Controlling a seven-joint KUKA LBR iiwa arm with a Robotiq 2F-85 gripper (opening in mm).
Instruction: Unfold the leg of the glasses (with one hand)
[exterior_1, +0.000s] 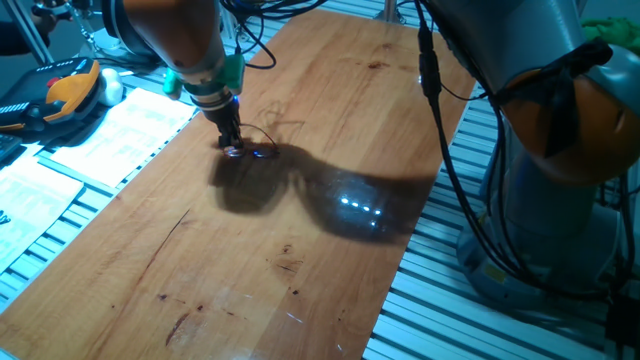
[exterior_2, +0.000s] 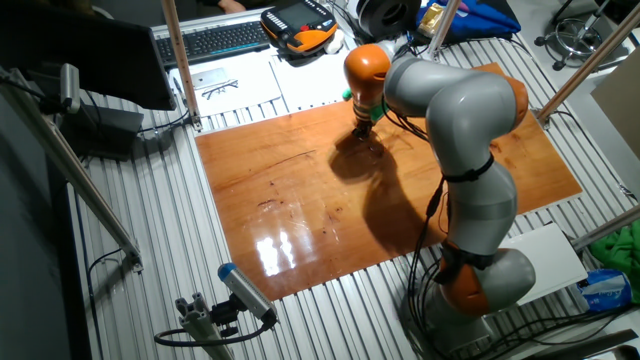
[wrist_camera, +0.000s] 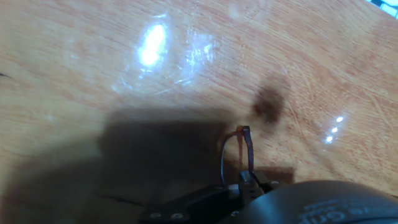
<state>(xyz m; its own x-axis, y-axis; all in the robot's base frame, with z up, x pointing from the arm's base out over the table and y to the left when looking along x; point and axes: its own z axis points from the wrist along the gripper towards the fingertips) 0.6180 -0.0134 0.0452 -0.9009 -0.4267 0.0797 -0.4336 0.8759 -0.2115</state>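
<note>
The glasses (exterior_1: 258, 138) are a thin reddish-brown wire frame lying on the wooden table (exterior_1: 300, 250) near its far left edge. My gripper (exterior_1: 232, 146) points straight down, its tips at the glasses' left end, with a small blue glow beside it. In the hand view a wire loop of the glasses (wrist_camera: 239, 148) rises from between the fingertips (wrist_camera: 247, 182), which stand close together on it. In the other fixed view the gripper (exterior_2: 365, 128) is at the board's far edge, and the glasses are too small to make out there.
White paper sheets (exterior_1: 110, 135) and an orange-black handset (exterior_1: 60, 92) lie left of the board. The arm's grey base (exterior_1: 560, 200) and its cables stand at the right. A keyboard (exterior_2: 215, 40) and another pair of spectacles on paper (exterior_2: 220, 88) lie behind the board.
</note>
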